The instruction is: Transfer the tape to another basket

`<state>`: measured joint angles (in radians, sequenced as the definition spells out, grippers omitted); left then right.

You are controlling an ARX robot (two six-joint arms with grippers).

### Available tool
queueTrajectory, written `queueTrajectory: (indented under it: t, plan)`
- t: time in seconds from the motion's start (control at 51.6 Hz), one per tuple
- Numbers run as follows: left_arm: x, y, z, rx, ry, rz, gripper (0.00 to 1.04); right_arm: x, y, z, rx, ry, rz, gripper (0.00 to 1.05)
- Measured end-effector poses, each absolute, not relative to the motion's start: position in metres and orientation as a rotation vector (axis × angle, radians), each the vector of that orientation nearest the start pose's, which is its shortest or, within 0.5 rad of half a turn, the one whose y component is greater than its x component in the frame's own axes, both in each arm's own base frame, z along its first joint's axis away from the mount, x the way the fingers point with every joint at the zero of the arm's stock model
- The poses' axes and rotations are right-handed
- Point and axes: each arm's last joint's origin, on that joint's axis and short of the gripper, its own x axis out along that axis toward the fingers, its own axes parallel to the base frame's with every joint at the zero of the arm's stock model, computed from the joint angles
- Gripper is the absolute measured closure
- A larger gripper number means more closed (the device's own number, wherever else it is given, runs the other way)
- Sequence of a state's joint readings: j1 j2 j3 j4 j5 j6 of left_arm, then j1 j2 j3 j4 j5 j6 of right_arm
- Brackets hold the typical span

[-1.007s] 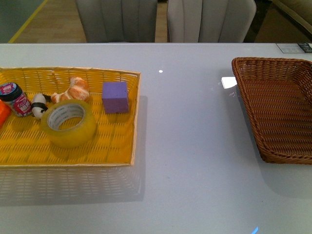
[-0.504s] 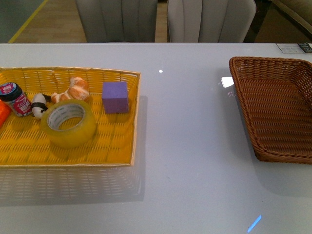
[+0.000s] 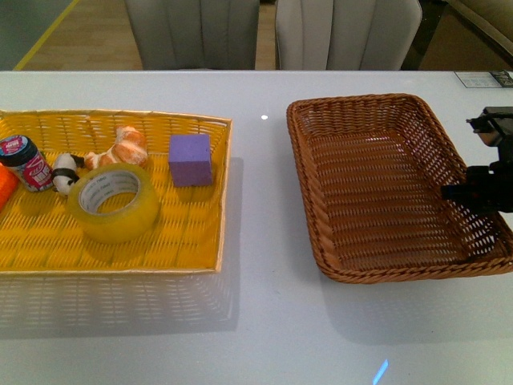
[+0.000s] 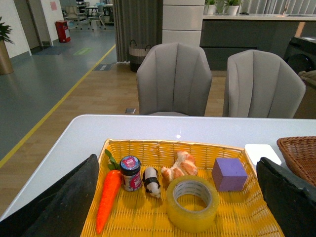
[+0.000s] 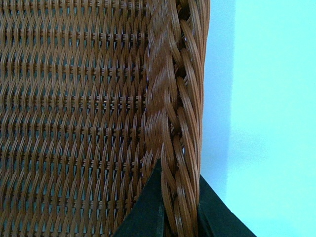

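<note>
Here, right pincer [image 5: 179,193] astride basket [image 3: 353,103] rim.

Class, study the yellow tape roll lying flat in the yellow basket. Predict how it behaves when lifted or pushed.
Lying flat, the tape probably slides rather than rolls; tipped on edge it would likely roll. Its thick wound ring looks stiff, so it should hold shape when gripped. Its glossy wall may be slippery.

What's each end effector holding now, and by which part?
The right end effector grips the basket by its braided rim, right side; the left end effector is open and empty.
</note>
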<state>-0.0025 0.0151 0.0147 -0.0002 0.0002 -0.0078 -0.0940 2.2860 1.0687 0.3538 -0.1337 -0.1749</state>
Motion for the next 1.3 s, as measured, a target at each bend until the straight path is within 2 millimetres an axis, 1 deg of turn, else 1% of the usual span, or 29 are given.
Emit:
queueTrajectory:
  t: [0.077,0.252,0.426,0.6,0.639,0.736,0.833,0.91,0.949,0.969,1.007,1.065,1.104,1.123,1.182,1.24,1.298]
  plan:
    - [0.098,0.0,0.167,-0.008,0.001,-0.003,0.09,0.397,-0.016,0.02,-0.062,0.853,0.125,1.0]
    - [0.098,0.0,0.167,-0.008,0.001,-0.003,0.09,0.397,0.006,0.02,-0.008,0.861,0.107,1.0]
    - [0.098,0.0,0.167,-0.007,0.001,-0.003,0.09,0.393,0.023,0.018,0.019,0.867,0.105,1.0]
    - [0.098,0.0,0.167,-0.008,0.001,-0.003,0.09,0.39,0.029,0.015,0.032,0.871,0.112,0.99]
    - [0.098,0.0,0.167,-0.008,0.001,-0.003,0.09,0.39,0.029,0.014,0.033,0.869,0.115,0.92]
    - [0.098,0.0,0.167,-0.008,0.001,-0.003,0.09,0.389,0.027,0.013,0.033,0.866,0.108,0.78]
    - [0.098,0.0,0.167,-0.008,0.001,-0.003,0.09,0.387,0.021,0.015,0.045,0.855,0.1,0.62]
    - [0.098,0.0,0.167,-0.008,0.001,-0.003,0.09,0.385,0.014,0.019,0.061,0.839,0.091,0.52]
    - [0.098,0.0,0.167,-0.008,0.001,-0.003,0.09,0.382,0.009,0.025,0.078,0.82,0.087,0.45]
    - [0.098,0.0,0.167,-0.008,0.001,-0.003,0.09,0.381,0.008,0.026,0.083,0.814,0.084,0.43]
    - [0.098,0.0,0.167,-0.008,0.001,-0.003,0.09,0.378,0.003,0.035,0.091,0.786,0.072,0.36]
    - [0.098,0.0,0.167,-0.008,0.001,-0.003,0.09,0.374,-0.002,0.046,0.096,0.747,0.066,0.29]
    - [0.098,0.0,0.167,-0.008,0.001,-0.003,0.09,0.368,-0.007,0.059,0.097,0.703,0.057,0.22]
    - [0.098,0.0,0.167,-0.007,0.001,-0.003,0.09,0.367,-0.008,0.062,0.097,0.692,0.055,0.2]
    - [0.098,0.0,0.167,-0.008,0.001,-0.003,0.09,0.35,-0.018,0.088,0.1,0.605,0.058,0.08]
    - [0.098,0.0,0.167,-0.008,0.001,-0.003,0.09,0.334,-0.026,0.106,0.106,0.556,0.058,0.09]
    - [0.098,0.0,0.167,-0.008,0.001,-0.003,0.09,0.312,-0.034,0.126,0.108,0.503,0.045,0.09]
